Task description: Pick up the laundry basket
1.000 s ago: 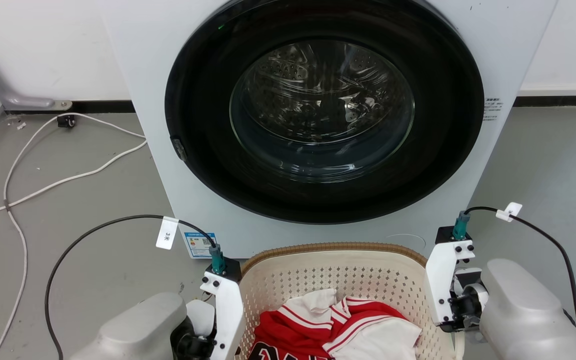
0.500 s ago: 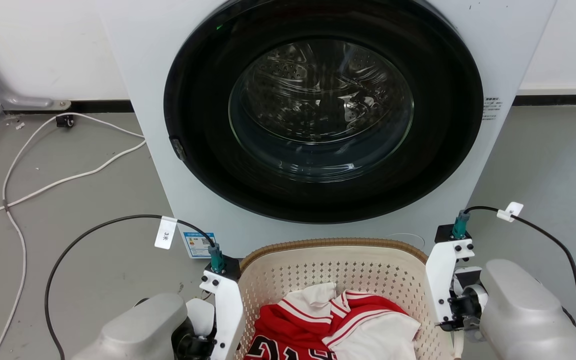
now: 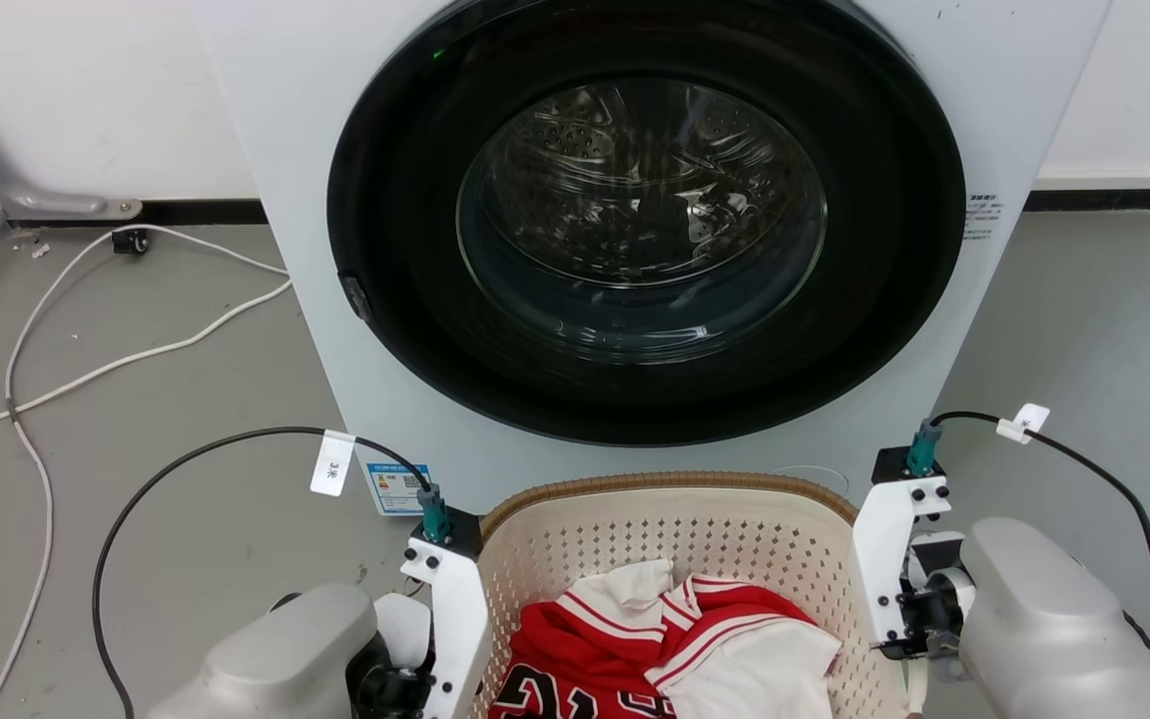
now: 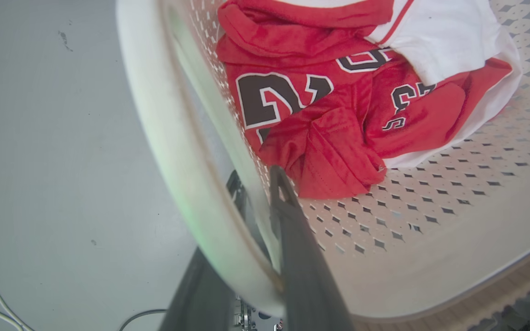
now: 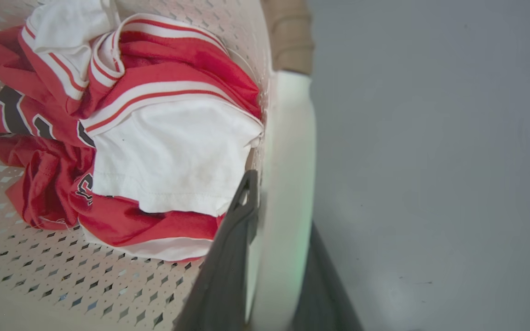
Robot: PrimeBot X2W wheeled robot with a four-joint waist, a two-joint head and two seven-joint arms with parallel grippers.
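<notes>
While an arm stands at each of its short sides, the cream-white perforated plastic laundry basket (image 3: 670,486) with the brown woven-look rim sits at the bottom centre of the head view. It lies just in front of the white front-loading washing machine (image 3: 266,150) with the round dark door. A crumpled red-and-white jersey (image 3: 675,649) with dark numerals lies inside it.

In the left wrist view, the left gripper (image 4: 256,177) straddles the basket's smooth white side handle. One dark finger lies against the perforated inner wall and the other is tucked under the handle's outer side, so the jaws are clamped on it. In the right wrist view, the right gripper (image 5: 281,202) does the same at the opposite handle, with one finger inside beside the jersey's white cloth and one outside over the grey floor (image 5: 430,161).

Judging by this, the reach and the two-sided grasp are done. Whether the base has left the floor cannot be told, as its underside is hidden. What seems left is an even, level raise with both arms.
</notes>
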